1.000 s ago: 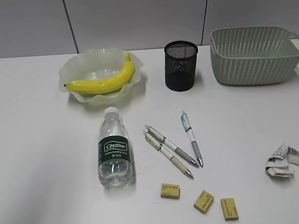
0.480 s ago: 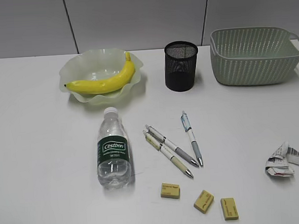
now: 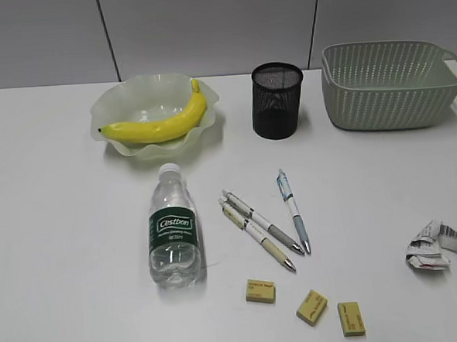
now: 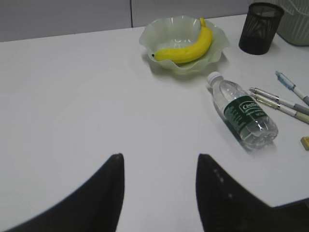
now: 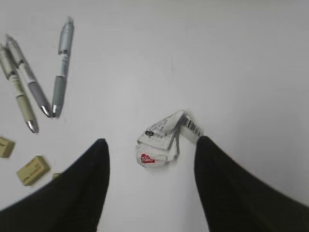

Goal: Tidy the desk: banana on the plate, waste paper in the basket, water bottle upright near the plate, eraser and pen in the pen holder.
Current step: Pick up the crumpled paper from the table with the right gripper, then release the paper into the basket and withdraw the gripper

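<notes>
A yellow banana [image 3: 163,122] lies on the pale green wavy plate [image 3: 112,104] at the back left. A clear water bottle [image 3: 172,229] with a green label lies on its side in front of the plate. Three pens [image 3: 267,224] lie in the middle, and three yellow erasers [image 3: 310,307] lie near the front edge. Crumpled waste paper [image 3: 431,247] lies at the right. The black mesh pen holder [image 3: 277,100] and green basket [image 3: 390,83] stand at the back. My left gripper [image 4: 159,164] is open over bare table. My right gripper [image 5: 152,147] is open, with the waste paper [image 5: 164,137] on the table beyond its fingertips.
The white table runs to a grey wall at the back. The plate [image 4: 219,43], bottle [image 4: 245,114] and pen holder [image 4: 260,28] lie far ahead and right of the left gripper. Pens [image 5: 34,87] and erasers [image 5: 31,169] lie left of the right gripper.
</notes>
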Robot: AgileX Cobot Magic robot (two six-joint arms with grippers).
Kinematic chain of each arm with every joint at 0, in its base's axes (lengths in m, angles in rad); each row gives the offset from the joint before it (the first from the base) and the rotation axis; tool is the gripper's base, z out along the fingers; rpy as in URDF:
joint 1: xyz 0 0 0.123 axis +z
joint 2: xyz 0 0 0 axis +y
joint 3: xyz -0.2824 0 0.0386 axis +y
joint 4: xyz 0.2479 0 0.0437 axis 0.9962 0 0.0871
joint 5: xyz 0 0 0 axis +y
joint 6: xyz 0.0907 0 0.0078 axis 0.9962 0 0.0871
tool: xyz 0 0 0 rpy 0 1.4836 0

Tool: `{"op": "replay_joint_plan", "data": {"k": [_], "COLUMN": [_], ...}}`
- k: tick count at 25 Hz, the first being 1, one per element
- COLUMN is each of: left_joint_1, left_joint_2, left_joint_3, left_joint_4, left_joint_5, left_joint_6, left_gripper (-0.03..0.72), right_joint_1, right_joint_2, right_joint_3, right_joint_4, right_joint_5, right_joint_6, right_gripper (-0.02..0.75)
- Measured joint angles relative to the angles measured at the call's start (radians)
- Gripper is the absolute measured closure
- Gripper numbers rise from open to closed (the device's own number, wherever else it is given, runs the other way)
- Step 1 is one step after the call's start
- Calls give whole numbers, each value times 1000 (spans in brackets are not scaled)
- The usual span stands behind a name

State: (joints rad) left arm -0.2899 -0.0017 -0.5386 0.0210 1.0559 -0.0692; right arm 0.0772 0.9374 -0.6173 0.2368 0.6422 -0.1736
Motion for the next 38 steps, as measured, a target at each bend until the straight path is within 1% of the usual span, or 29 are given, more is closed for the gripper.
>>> {"op": "replay_joint_plan", "data": {"k": [4,7,11,12,15,16,17,22,25,28,30,31,32,33,35,36,37,38], "left_joint_1": [0,0,0,0,0,0,0,0,0,0,0,0,0,0,0,0,0,0], "left_joint_2": [-5,-5,-5,-5,-5,-5,-5,-5,-5,-5,-5,-5,-5,-5,-5,-5,-5,-5], "left_joint_3": [0,0,0,0,0,0,0,0,0,0,0,0,0,0,0,0,0,0], "left_joint_4": [-1,-2,-2,-2,-2,-2,-2,-2,-2,-2,-2,-2,-2,-3,-3,-3,-3,-3], "left_joint_5": [0,0,0,0,0,0,0,0,0,0,0,0,0,0,0,0,0,0], "left_joint_6": [-1,-1,-1,-1,-1,-1,-1,-1,-1,-1,-1,-1,-1,-1,-1,-1,-3,-2], "left_gripper": [321,321,321,321,321,321,321,326,347,374,394,405,412,422,438,442,444,445], "right_joint_1": [0,0,0,0,0,0,0,0,0,0,0,0,0,0,0,0,0,0], "right_joint_2": [375,611,833,867,909,902,879,680,592,640,732,801,850,894,971,988,996,995], "right_joint_3": [-54,-94,-182,-201,-221,-222,-222,-240,-308,-428,-550,-613,-663,-719,-802,-836,-863,-881], "right_joint_4": [0,6,31,29,2,-5,-10,-25,-62,-121,-156,-180,-191,-200,-209,-211,-212,-214], "right_joint_5": [-58,-119,-154,-153,-152,-154,-154,-213,-342,-486,-537,-542,-540,-529,-490,-461,-425,-391], "right_joint_6": [19,61,83,97,134,140,142,115,93,88,86,86,86,86,86,86,89,93], "right_gripper": [239,227,232,266,571,638,674,681,681,681,680,664,630,559,347,259,176,127]}}
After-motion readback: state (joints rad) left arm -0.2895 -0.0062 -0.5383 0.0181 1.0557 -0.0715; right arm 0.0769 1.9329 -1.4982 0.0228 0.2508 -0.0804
